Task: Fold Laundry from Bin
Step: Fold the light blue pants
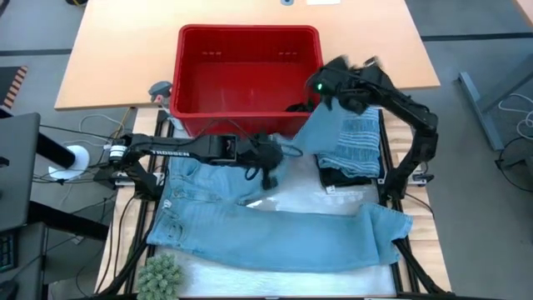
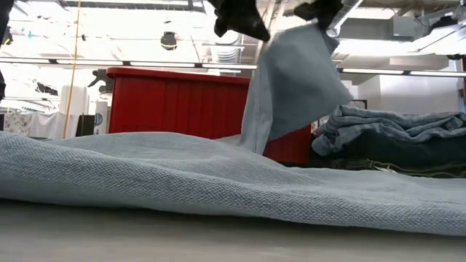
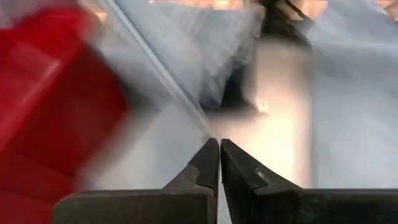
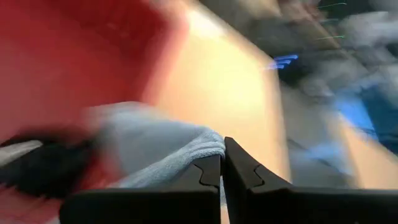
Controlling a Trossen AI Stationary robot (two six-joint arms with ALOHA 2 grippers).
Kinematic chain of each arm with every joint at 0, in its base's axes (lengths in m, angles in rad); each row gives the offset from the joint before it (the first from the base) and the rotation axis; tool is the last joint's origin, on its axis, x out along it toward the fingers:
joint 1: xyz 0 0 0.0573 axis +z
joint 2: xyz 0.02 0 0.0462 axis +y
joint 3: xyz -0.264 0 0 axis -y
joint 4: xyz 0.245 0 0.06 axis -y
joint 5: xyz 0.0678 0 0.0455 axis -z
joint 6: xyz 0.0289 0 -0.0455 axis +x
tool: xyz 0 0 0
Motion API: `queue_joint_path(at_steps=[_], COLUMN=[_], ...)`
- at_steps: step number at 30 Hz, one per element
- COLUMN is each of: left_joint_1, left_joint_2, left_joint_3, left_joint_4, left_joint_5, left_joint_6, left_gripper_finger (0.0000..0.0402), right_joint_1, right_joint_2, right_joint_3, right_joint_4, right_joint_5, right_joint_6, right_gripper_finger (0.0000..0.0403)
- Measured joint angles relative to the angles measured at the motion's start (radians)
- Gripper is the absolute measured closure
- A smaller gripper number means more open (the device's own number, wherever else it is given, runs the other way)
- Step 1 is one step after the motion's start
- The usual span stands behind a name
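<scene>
there was one red bin (image 1: 187,75). one light blue pair of jeans (image 1: 275,229) lay spread across the table. one leg of the jeans hung lifted beside the bin. one stack of folded garments (image 1: 358,150) sat at the right, its count unclear. there were two grippers, left gripper (image 1: 268,177) and right gripper (image 1: 321,90).

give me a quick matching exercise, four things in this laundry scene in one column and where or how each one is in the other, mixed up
Things:
1. red rectangular plastic bin
2. one leg of the jeans
3. pale blue denim jeans
4. left claw

States:
A. spread flat across the front of the table
B. shut on an edge of the lifted leg, over the jeans
C. hanging from the shut right claw
D. standing at the back of the table

Pairs: 1-D, 2-C, 3-A, 4-B
</scene>
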Motion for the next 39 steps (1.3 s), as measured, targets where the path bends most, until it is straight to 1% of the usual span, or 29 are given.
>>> queue_joint_path(at_steps=[1, 2, 4, 5, 6, 8, 11, 13, 15, 17, 20, 23, 25, 29, 33, 36, 39], left_joint_1=[-0.004, -0.013, -0.023, -0.026, -0.024, -0.032, -0.061, -0.074, -0.074, -0.078, -0.091, -0.098, -0.102, -0.127, -0.151, -0.167, -0.184], left_joint_2=[0.008, 0.016, 0.037, 0.046, 0.048, 0.056, 0.094, 0.097, 0.096, 0.095, 0.105, 0.102, 0.099, 0.078, 0.044, 0.010, -0.026], left_joint_3=[-0.005, -0.010, -0.011, -0.010, -0.008, -0.003, -0.006, -0.010, 0.000, -0.003, -0.006, -0.004, -0.004, -0.005, -0.005, -0.004, -0.004], left_joint_4=[-0.021, -0.045, -0.006, -0.007, 0.008, 0.013, 0.002, -0.030, -0.012, -0.078, -0.128, -0.169, -0.196, -0.227, -0.252, -0.253, -0.257], left_joint_5=[0.050, 0.064, 0.095, 0.092, 0.088, 0.072, 0.073, 0.072, 0.035, 0.005, 0.009, 0.011, 0.004, 0.012, 0.020, 0.040, 0.066], left_joint_6=[-0.014, -0.023, -0.033, -0.039, -0.040, -0.027, -0.004, -0.002, -0.001, -0.002, 0.006, 0.006, -0.001, -0.004, -0.020, -0.031, -0.043], left_gripper_finger=[0.0401, 0.0401, 0.0400, 0.0400, 0.0400, 0.0400, 0.0401, 0.0401, 0.0401, 0.0401, 0.0401, 0.0401, 0.0401, 0.0401, 0.0401, 0.0401, 0.0401], right_joint_1=[-0.016, -0.028, -0.034, -0.031, -0.026, -0.019, -0.004, 0.002, 0.020, 0.040, 0.068, 0.084, 0.097, 0.116, 0.151, 0.186, 0.214], right_joint_2=[0.000, -0.002, -0.005, -0.007, -0.012, -0.013, -0.014, -0.017, -0.019, -0.019, -0.023, -0.059, -0.094, -0.191, -0.321, -0.410, -0.502], right_joint_3=[0.000, 0.001, 0.002, 0.003, 0.004, 0.002, 0.001, 0.000, -0.016, -0.045, -0.103, -0.193, -0.280, -0.504, -0.704, -0.810, -0.874], right_joint_4=[0.004, 0.006, -0.003, 0.000, -0.003, -0.005, -0.005, -0.006, -0.006, -0.005, -0.005, -0.005, -0.005, -0.005, -0.010, -0.006, -0.005], right_joint_5=[0.050, 0.094, 0.159, 0.182, 0.181, 0.125, -0.028, -0.096, -0.131, -0.165, -0.227, -0.250, -0.282, -0.377, -0.425, -0.469, -0.536], right_joint_6=[0.013, 0.027, 0.035, 0.030, 0.021, 0.011, 0.011, 0.027, 0.042, 0.045, 0.053, 0.096, 0.150, 0.312, 0.463, 0.546, 0.611], right_gripper_finger=[0.0379, 0.0379, 0.0379, 0.0379, 0.0379, 0.0379, 0.0379, 0.0379, 0.0379, 0.0379, 0.0379, 0.0377, 0.0377, 0.0379, 0.0372, 0.0369, 0.0368])
